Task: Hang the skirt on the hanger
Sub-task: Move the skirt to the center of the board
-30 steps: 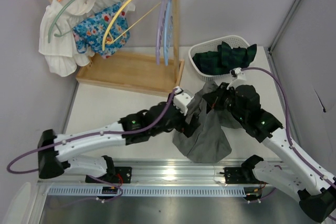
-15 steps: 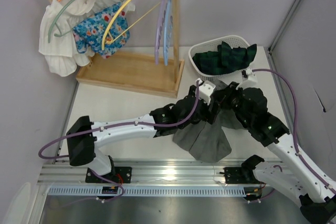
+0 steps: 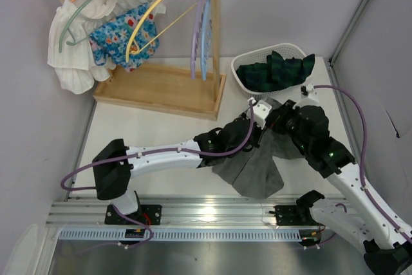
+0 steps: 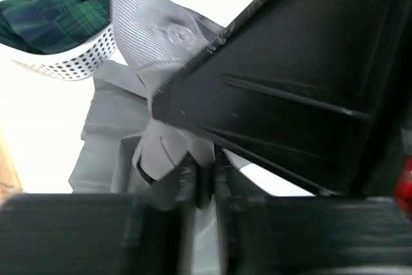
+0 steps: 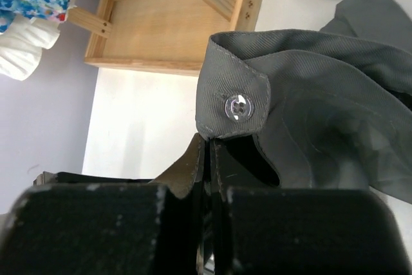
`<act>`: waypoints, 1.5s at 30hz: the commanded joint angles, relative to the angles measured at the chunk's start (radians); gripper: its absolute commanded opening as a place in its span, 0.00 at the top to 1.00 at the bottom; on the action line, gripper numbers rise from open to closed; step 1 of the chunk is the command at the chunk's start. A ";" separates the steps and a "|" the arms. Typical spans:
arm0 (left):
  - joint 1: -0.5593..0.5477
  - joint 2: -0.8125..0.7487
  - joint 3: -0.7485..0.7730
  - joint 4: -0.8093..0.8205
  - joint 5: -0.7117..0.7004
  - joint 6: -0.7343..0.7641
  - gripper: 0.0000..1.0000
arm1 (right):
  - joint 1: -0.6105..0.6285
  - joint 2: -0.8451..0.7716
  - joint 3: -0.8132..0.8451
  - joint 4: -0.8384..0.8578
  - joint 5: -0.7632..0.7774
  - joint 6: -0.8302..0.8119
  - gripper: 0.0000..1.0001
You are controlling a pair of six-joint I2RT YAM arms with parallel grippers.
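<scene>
The wooden rack point(image 3: 161, 88) stands on the table point(image 3: 141, 133), with hangers point(image 3: 205, 30) on its rail. Right of the rack sits the basket point(image 3: 278, 47), with clothing point(image 3: 273, 69) in it. The skirt point(image 3: 254, 172) lies before and right of the rack, seemingly touching the basket.

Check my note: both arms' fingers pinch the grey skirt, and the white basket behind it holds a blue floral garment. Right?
One error: the white basket holds a dark green plaid garment, seen in the top external view. The blue floral garment hangs on the wooden rack. The left fingers and right fingers do pinch the grey skirt.
</scene>
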 commanded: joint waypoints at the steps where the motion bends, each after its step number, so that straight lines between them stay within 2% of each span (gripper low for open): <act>1: 0.017 -0.012 -0.027 0.104 -0.016 0.011 0.87 | -0.014 0.005 0.036 0.012 -0.070 0.037 1.00; 2: 0.025 -0.012 -0.027 0.105 -0.018 0.008 0.90 | -0.019 0.003 0.038 0.017 -0.078 0.042 1.00; 3: 0.028 -0.015 -0.033 0.104 -0.026 0.000 1.00 | -0.023 0.000 0.038 0.020 -0.080 0.045 1.00; 6: 0.059 -0.041 -0.080 0.128 -0.010 -0.012 1.00 | -0.048 0.005 0.052 0.003 -0.078 0.037 1.00; 7: 0.077 -0.053 -0.097 0.131 0.019 -0.009 1.00 | -0.067 0.011 0.064 -0.004 -0.084 0.033 0.84; 9: 0.100 -0.102 -0.123 0.136 0.063 -0.004 1.00 | -0.095 0.031 0.085 -0.064 -0.094 0.013 0.61; 10: 0.109 -0.122 -0.133 0.133 0.086 -0.001 1.00 | -0.130 0.057 0.117 -0.089 -0.098 -0.013 0.40; 12: 0.138 -0.194 -0.176 0.125 0.160 0.022 1.00 | -0.173 0.080 0.143 -0.153 -0.149 -0.047 0.31; 13: 0.144 -0.219 -0.185 0.105 0.175 0.031 1.00 | -0.193 0.092 0.153 -0.175 -0.153 -0.064 0.20; 16: 0.169 -0.308 -0.231 0.058 0.212 0.068 1.00 | -0.278 0.074 0.164 -0.218 -0.190 -0.087 0.08; 21: 0.210 -0.429 -0.332 -0.011 0.237 0.072 1.00 | -0.344 0.031 0.119 -0.302 -0.124 -0.056 0.05; 23: 0.223 -0.487 -0.350 -0.022 0.237 0.081 1.00 | -0.345 0.031 0.104 -0.357 -0.066 -0.037 0.05; 27: 0.249 -0.549 -0.372 -0.082 0.234 0.092 1.00 | -0.351 0.009 0.035 -0.399 -0.054 -0.010 0.05; 31: 0.255 -0.591 -0.354 -0.162 0.217 0.175 1.00 | -0.351 -0.038 -0.048 -0.377 -0.099 0.017 0.06; 37: 0.258 -0.638 -0.326 -0.215 0.197 0.262 1.00 | -0.344 -0.050 -0.204 -0.270 -0.322 0.075 0.08; 45: 0.261 -0.612 -0.361 -0.176 0.172 0.197 1.00 | -0.249 -0.055 -0.335 -0.304 -0.295 0.151 0.09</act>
